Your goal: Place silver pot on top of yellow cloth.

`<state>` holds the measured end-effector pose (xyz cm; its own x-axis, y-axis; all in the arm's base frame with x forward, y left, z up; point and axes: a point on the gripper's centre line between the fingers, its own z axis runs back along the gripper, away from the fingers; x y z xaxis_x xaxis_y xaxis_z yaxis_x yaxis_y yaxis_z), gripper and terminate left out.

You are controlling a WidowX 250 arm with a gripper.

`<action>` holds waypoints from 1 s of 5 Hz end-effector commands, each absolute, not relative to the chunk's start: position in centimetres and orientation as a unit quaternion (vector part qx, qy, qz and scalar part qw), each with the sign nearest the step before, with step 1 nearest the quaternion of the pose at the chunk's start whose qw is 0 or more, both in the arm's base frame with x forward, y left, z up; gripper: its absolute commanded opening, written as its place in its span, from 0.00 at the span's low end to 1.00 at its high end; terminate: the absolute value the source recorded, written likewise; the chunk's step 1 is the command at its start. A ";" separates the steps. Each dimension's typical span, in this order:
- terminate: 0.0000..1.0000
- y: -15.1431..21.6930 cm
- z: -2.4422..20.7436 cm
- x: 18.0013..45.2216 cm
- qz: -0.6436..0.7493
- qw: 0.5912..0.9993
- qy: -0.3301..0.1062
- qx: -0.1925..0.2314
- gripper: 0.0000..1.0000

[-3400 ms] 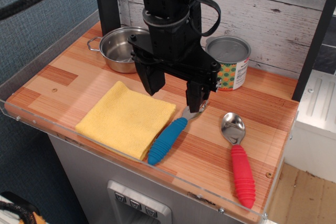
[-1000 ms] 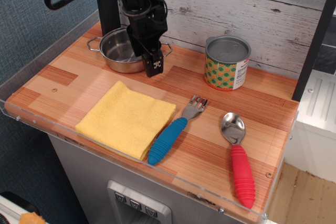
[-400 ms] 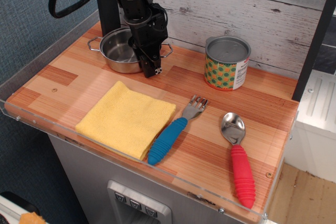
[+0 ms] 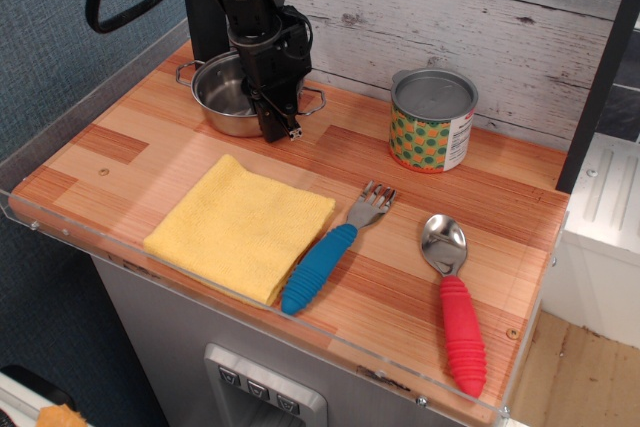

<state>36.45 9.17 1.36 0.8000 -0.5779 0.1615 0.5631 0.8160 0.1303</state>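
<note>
The silver pot point(image 4: 222, 95) is at the back left of the wooden counter, near the wall. My gripper point(image 4: 276, 123) comes down from above and is shut on the pot's near-right rim; one finger is outside the wall, the other is hidden inside the pot. The pot's left handle looks slightly raised. The yellow cloth point(image 4: 240, 227) lies flat and bare at the front left, in front of the pot.
A tin can with a green-orange label point(image 4: 432, 119) stands at the back, right of the pot. A blue-handled fork point(image 4: 328, 255) lies right beside the cloth. A red-handled spoon point(image 4: 456, 302) lies at the front right. A clear lip rims the counter's front edge point(image 4: 200, 287).
My gripper moved from over the fork to the pot's right rim, lowered and closed on it. The pot has shifted slightly, its left handle now a little higher.
</note>
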 end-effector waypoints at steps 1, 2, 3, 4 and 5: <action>0.00 9.8 6.4 35.9 -0.256 0.958 -0.112 0.066 0.00; 0.00 9.9 7.5 35.3 -0.239 0.961 -0.111 0.085 0.00; 0.00 9.2 8.5 34.3 -0.222 0.965 -0.103 0.094 0.00; 0.00 7.4 9.3 32.4 -0.174 0.977 -0.083 0.088 0.00; 0.00 5.8 9.7 30.7 -0.164 0.979 -0.089 0.082 0.00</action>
<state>29.70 5.78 8.02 0.9380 -0.3318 0.1002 0.3134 0.9354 0.1636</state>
